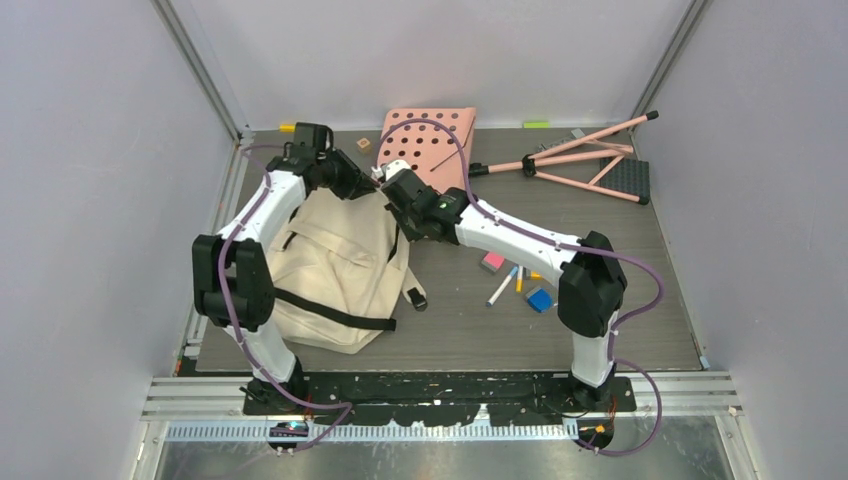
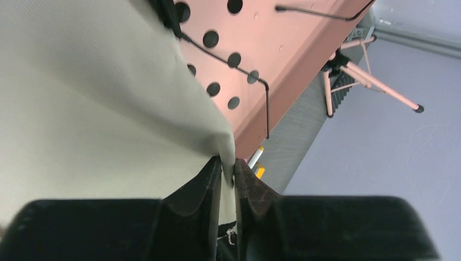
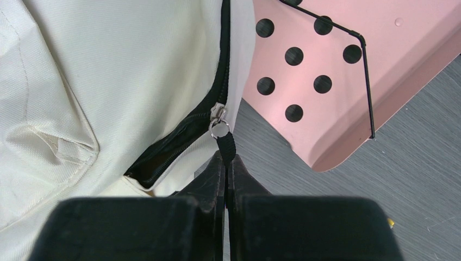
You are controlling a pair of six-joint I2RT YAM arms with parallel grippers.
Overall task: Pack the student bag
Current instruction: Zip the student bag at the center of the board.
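The cream student bag (image 1: 335, 265) lies on the table's left half, black straps across it. My left gripper (image 1: 368, 180) is shut on a fold of the bag's cream fabric (image 2: 108, 109) at its far top edge; the pinched fold shows between the fingertips (image 2: 227, 166). My right gripper (image 1: 392, 190) is shut on the black zipper pull tab (image 3: 226, 144), with the metal slider (image 3: 218, 117) just beyond it. The zipper (image 3: 179, 138) is partly open, dark inside. The bag fills the left of the right wrist view (image 3: 108, 81).
A pink perforated board (image 1: 430, 140) lies just behind the bag, also in both wrist views (image 2: 255, 49) (image 3: 331, 81). A pink folding stand (image 1: 590, 160) lies at back right. A pink eraser (image 1: 492, 262), pens (image 1: 503, 285) and a blue block (image 1: 540, 299) lie right of the bag.
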